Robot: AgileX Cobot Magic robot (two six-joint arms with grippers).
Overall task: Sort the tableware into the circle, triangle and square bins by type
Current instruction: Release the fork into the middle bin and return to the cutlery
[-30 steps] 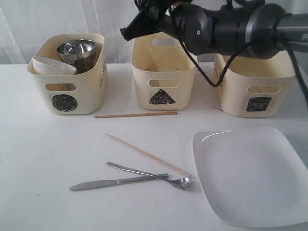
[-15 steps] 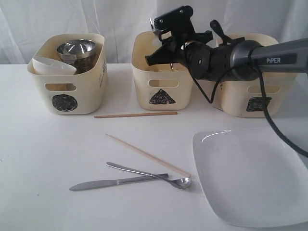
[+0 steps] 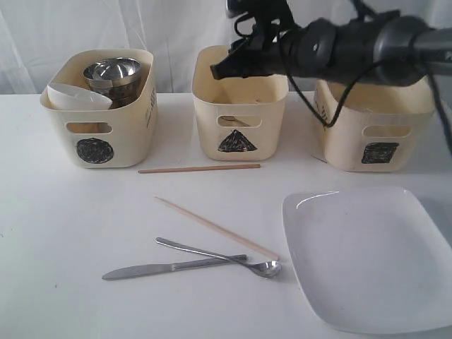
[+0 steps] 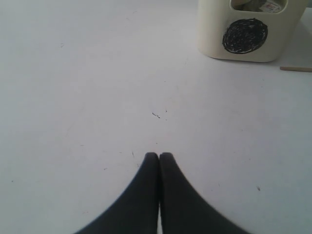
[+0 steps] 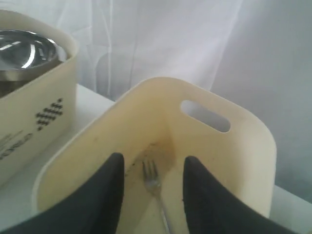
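The circle bin (image 3: 127,138), a cream plastic tub with cut-out handles, holds a shiny steel bowl (image 3: 111,70) on top of other steelware, with a white bowl (image 3: 76,96) tilted against its front rim; the triangle bin (image 3: 240,113) holds one steel fork (image 5: 157,192) flat on its floor; the inside of the square bin (image 3: 353,134) cannot be seen.

The fork's long axis runs from the camera side toward the far wall with the handle slot, tines at the far end; it lies between the two black fingers, touched by neither. The right gripper (image 5: 154,158) hangs over the triangle bin with its fingers part open and empty. The left gripper (image 4: 159,156) has its fingers pressed together on nothing, above the bare white table (image 4: 73,97).

One wooden chopstick (image 3: 199,168) lies along the front of the bins, just before the triangle bin; the second chopstick (image 3: 217,228) runs on a slant toward the plate; both are thin and pale. The knife (image 3: 162,268) lies almost crosswise, blade to the left; the spoon (image 3: 219,256) crosses its handle, bowl to the right, near the slanted chopstick's end. The white plate (image 3: 367,261), glossy and squarish with rounded corners, lies flat before the square bin.
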